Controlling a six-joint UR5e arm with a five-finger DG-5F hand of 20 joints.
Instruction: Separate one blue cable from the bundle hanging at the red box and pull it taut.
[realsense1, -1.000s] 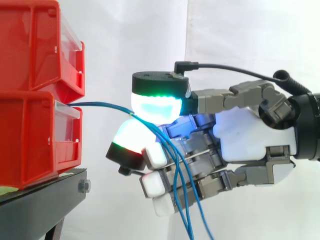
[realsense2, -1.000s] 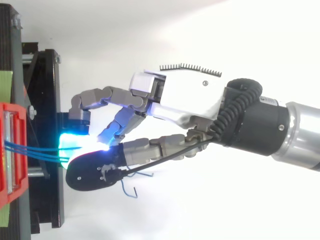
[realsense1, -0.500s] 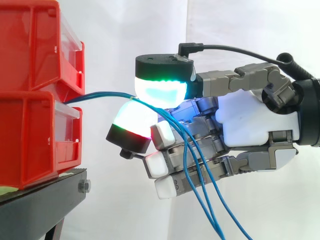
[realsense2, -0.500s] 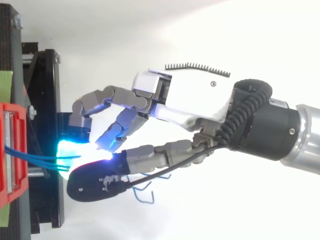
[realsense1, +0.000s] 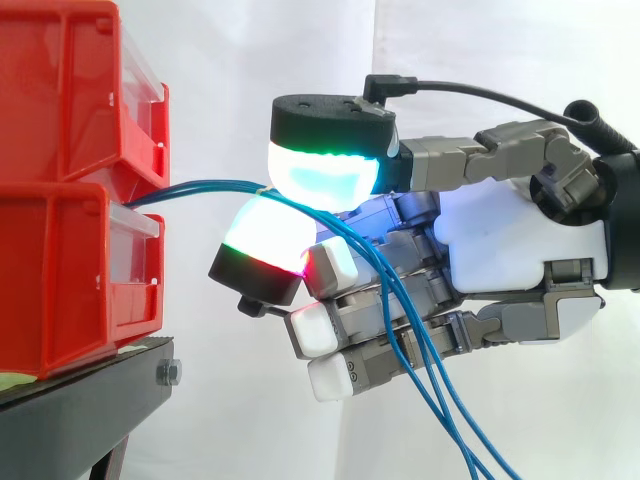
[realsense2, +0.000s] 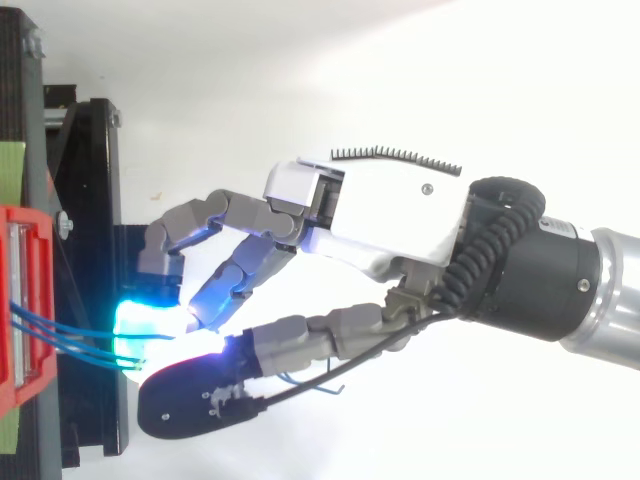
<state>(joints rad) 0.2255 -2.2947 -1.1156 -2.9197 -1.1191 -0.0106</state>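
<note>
Side view: hand (realsense1: 510, 250) has two glowing pads (realsense1: 320, 178) pinched together on the blue cables (realsense1: 200, 186), just right of the red bins (realsense1: 60, 270). Cables run from the lower bin's top front edge to the pinch, then drop across the other curled fingers. Top view shows them fanning slightly between bin and pads.

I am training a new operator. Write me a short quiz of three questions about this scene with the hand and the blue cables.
1. True or false: the blue cables run from the red bins to between the glowing pads of the hand.
2. Beyond the pads, in the side view, the cables: A) hang down toward the lower right; B) climb straight upward; C) loop back into the bins.
3. Fill in: the bins rest on a ____ stand.
Key: 1 true; 2 A; 3 black.
</note>
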